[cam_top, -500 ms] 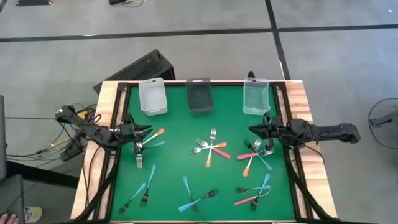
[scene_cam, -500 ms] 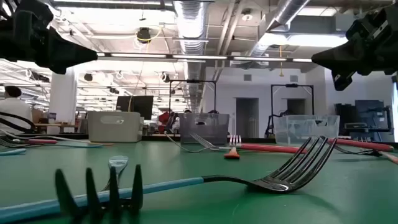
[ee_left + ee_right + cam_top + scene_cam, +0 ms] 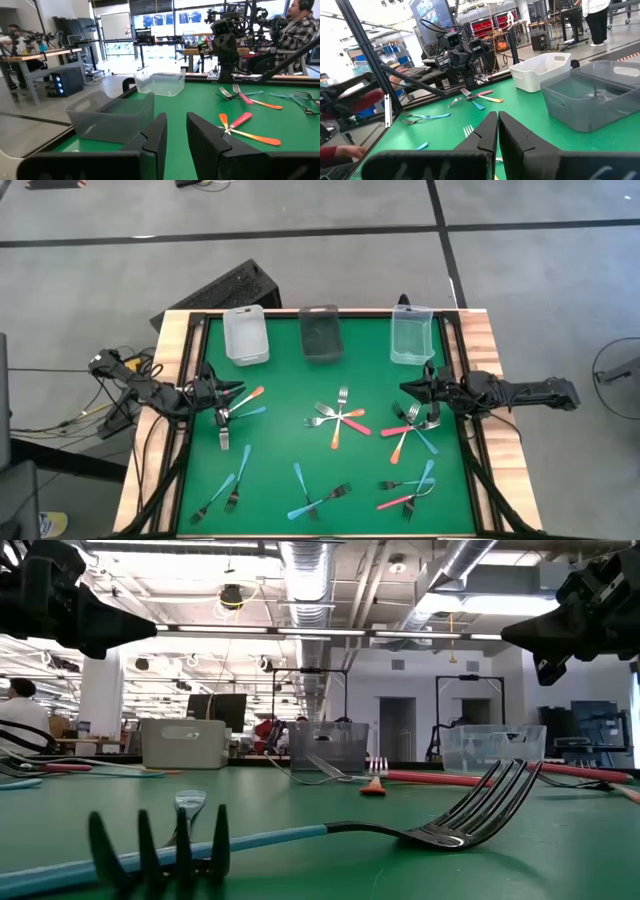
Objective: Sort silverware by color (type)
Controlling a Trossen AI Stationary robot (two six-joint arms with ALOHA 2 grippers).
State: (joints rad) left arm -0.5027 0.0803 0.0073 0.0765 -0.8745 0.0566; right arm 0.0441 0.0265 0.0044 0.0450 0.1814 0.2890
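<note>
the small metal-tined forks with slim blue, orange and pink-red plastic handles [image 3: 340, 420] were seen scattered in mixed clusters across the green desk [image 3: 290, 445], none in the three rectangular bins [image 3: 321, 334] at its far edge, so the sorting was judged hardly begun. the left gripper [image 3: 236, 392] was held with fingers slightly parted and empty above the desk's left side. the right gripper [image 3: 406, 387] was held with fingers nearly closed on nothing at the right side.
</note>
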